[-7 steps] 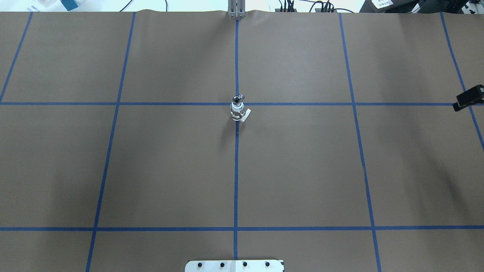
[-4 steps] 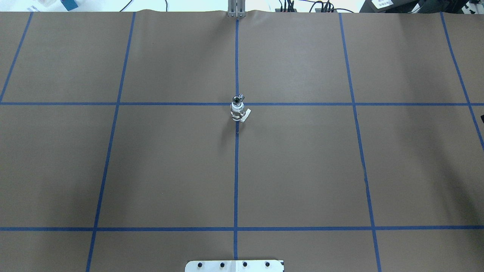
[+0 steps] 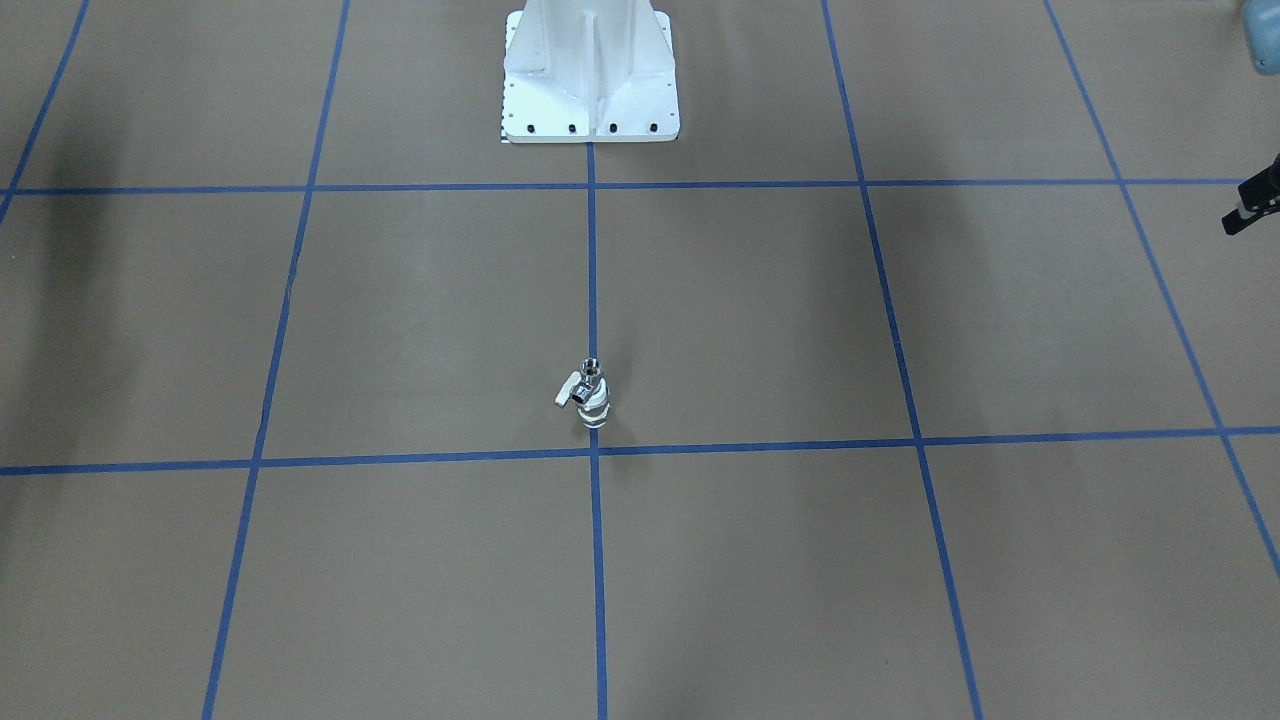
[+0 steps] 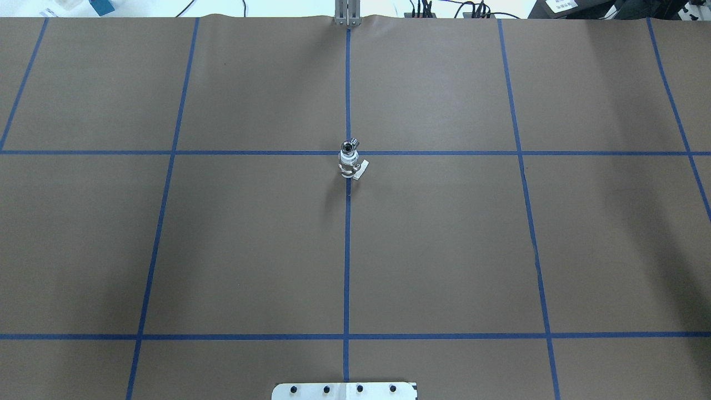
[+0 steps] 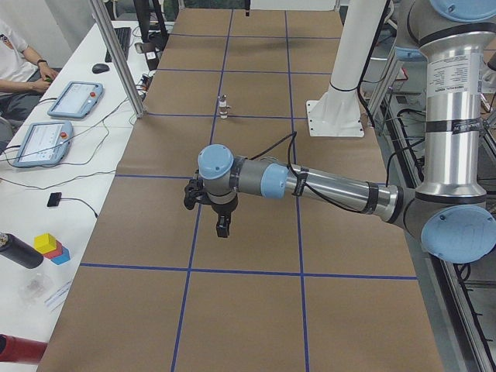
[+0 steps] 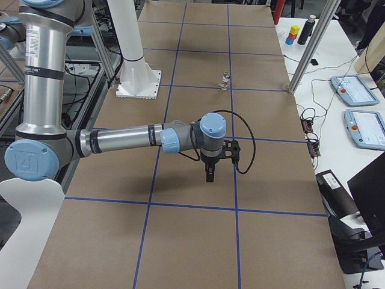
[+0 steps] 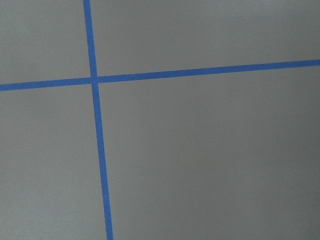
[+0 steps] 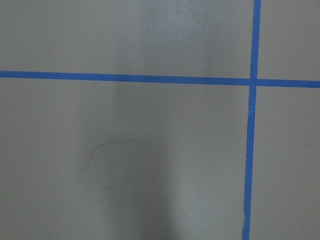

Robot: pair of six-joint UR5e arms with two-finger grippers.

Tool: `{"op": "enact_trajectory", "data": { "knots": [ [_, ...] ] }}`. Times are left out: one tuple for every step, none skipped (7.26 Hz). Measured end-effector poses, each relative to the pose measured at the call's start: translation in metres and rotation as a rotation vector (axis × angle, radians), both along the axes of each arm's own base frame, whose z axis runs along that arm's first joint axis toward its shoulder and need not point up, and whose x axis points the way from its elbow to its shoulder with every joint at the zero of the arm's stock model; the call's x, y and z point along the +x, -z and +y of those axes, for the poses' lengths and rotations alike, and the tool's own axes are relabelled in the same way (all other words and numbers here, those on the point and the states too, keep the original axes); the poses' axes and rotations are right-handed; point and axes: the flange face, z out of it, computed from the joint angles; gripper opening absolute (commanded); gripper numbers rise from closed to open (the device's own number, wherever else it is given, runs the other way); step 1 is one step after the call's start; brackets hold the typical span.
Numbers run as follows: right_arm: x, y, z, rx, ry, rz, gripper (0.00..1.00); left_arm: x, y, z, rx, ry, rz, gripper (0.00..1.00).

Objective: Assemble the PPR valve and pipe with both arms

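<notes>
The PPR valve [image 4: 348,165] stands upright on the brown table next to the central tape crossing, its whitish lever [image 4: 361,169] sticking out sideways. The chrome pipe [image 4: 349,146] sits on its top end. Both also show in the front view, the valve [image 3: 595,410] below the pipe [image 3: 589,373]. Neither gripper is near them. My left gripper [image 5: 222,225] hangs fingers-down over bare table far to the left; only a black edge of it [image 3: 1254,206] shows in the front view. My right gripper [image 6: 209,174] hangs far to the right. I cannot tell whether either is open.
The white robot base [image 3: 590,80] stands at the near-centre table edge. An aluminium post [image 4: 347,14] rises at the far edge. Benches with tablets [image 5: 74,99] and coloured blocks [image 5: 51,247] line the operators' side. Both wrist views show only brown paper and blue tape.
The black tip of my right gripper at the right edge of the overhead view slid down and out of sight. The valve and pipe have not moved.
</notes>
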Motion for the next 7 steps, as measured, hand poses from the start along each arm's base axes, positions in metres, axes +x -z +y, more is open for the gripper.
{"op": "enact_trajectory", "data": {
  "knots": [
    [0.002, -0.001, -0.002, 0.018, -0.005, 0.021, 1.0, 0.0, -0.002, 0.0, -0.003, 0.001, -0.002, 1.0],
    [0.002, -0.001, -0.003, 0.031, -0.007, 0.037, 1.0, 0.0, -0.002, 0.0, -0.001, 0.001, -0.003, 1.0],
    [0.001, -0.002, -0.003, 0.033, -0.006, 0.04, 1.0, 0.0, 0.001, -0.001, 0.005, 0.001, -0.002, 1.0],
    [0.001, -0.004, -0.002, 0.027, -0.004, 0.033, 1.0, 0.001, 0.003, -0.003, 0.01, 0.0, -0.002, 1.0],
    [0.0, -0.007, -0.001, 0.017, 0.0, 0.02, 1.0, 0.001, 0.006, -0.005, 0.015, -0.001, -0.001, 1.0],
    [-0.001, -0.012, 0.0, 0.006, 0.003, 0.011, 1.0, 0.002, 0.01, -0.007, 0.024, -0.001, 0.001, 1.0],
    [-0.001, -0.013, -0.001, 0.004, 0.005, 0.005, 1.0, 0.002, 0.014, -0.009, 0.033, -0.003, 0.005, 1.0]
  ]
}}
